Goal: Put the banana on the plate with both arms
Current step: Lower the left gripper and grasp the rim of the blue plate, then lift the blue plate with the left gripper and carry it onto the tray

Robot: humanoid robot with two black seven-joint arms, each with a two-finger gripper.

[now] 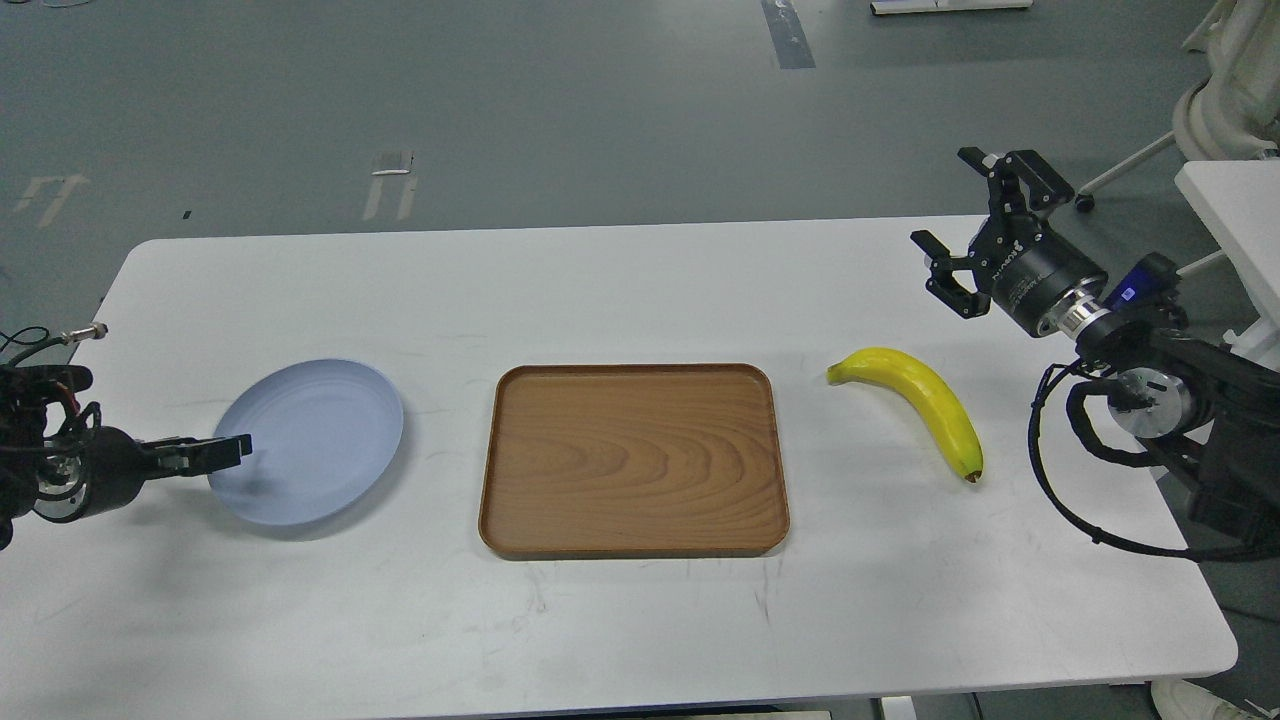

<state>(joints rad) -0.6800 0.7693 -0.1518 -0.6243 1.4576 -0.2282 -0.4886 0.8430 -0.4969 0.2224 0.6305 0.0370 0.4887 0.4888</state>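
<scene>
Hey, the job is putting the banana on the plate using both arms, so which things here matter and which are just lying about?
Part of the job:
banana
plate
left claw, at the plate's rim
right claw, open, above the table

Just lying about:
wooden tray, between plate and banana

Banana (pixel 915 403) lies right of tray (pixel 634 459), plate (pixel 312 440) left.
</scene>
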